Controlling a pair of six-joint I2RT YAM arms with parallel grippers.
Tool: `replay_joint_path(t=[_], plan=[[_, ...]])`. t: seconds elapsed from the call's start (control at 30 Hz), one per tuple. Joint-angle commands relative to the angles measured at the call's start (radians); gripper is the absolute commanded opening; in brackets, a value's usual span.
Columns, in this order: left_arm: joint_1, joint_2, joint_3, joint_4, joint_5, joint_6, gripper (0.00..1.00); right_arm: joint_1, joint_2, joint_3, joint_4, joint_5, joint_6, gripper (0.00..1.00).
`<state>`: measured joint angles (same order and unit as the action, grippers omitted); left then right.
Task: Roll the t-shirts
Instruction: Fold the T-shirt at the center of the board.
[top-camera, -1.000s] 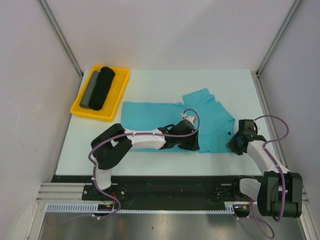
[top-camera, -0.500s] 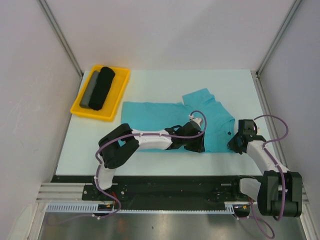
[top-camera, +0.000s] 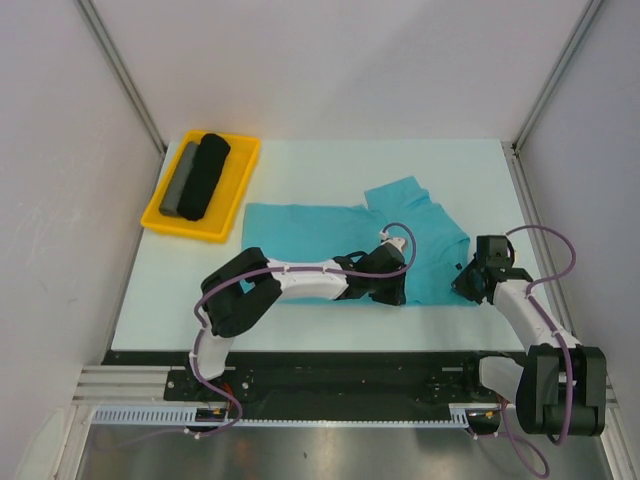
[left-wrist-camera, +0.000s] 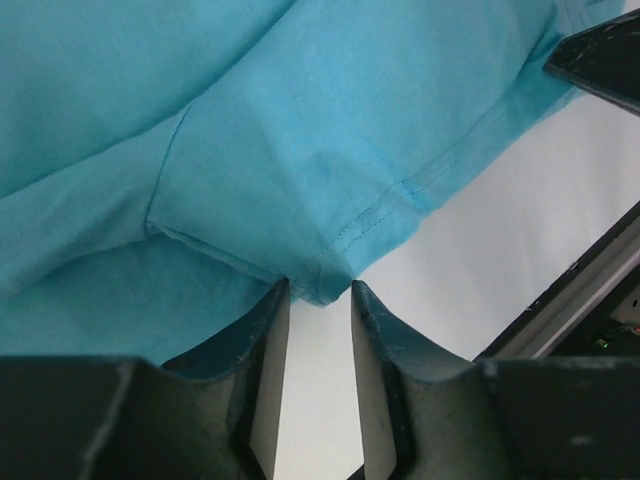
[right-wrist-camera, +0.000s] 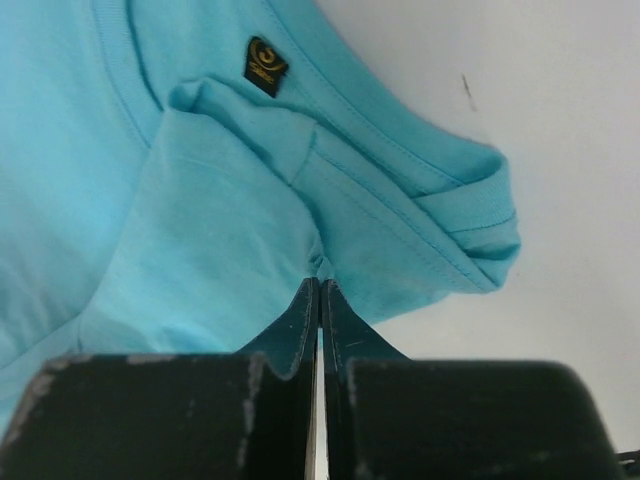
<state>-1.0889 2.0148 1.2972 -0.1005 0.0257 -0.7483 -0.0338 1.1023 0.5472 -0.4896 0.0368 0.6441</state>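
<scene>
The turquoise t-shirt (top-camera: 320, 228) lies spread on the white table, its collar end to the right. My left gripper (top-camera: 393, 293) is at the shirt's near hem. In the left wrist view its jaws (left-wrist-camera: 320, 290) stand slightly apart, with a folded hem corner of the shirt (left-wrist-camera: 300, 130) at the fingertips. My right gripper (top-camera: 463, 284) is at the shirt's right edge. In the right wrist view it (right-wrist-camera: 320, 283) is shut on a pinch of the cloth (right-wrist-camera: 200, 200) below the dark neck label (right-wrist-camera: 265, 65). A black roll (top-camera: 205, 175) and a grey roll (top-camera: 180, 180) lie side by side.
The two rolls lie in a yellow tray (top-camera: 190, 230) at the table's back left. Grey walls with metal posts close in the left, back and right. A black rail (left-wrist-camera: 560, 310) runs along the near table edge.
My left gripper has slid right along the shirt's near hem, its arm stretching out. My right gripper has barely shifted and has just closed on the cloth.
</scene>
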Motion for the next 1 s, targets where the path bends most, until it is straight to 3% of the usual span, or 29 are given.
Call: replay_joint_path(t=[0.0, 0.53, 0.97], plan=[[-0.008, 0.015, 0.062, -0.025, -0.024, 0.024, 0.31, 0.011, -0.018, 0.062, 0.01, -0.011, 0.017, 0.0], [0.009, 0.041, 0.148, -0.067, -0.079, 0.038, 0.0, 0.011, 0.04, 0.152, 0.049, -0.025, 0.009, 0.0], [0.116, 0.097, 0.241, -0.07, -0.083, 0.052, 0.0, -0.017, 0.212, 0.226, 0.255, -0.08, -0.006, 0.0]])
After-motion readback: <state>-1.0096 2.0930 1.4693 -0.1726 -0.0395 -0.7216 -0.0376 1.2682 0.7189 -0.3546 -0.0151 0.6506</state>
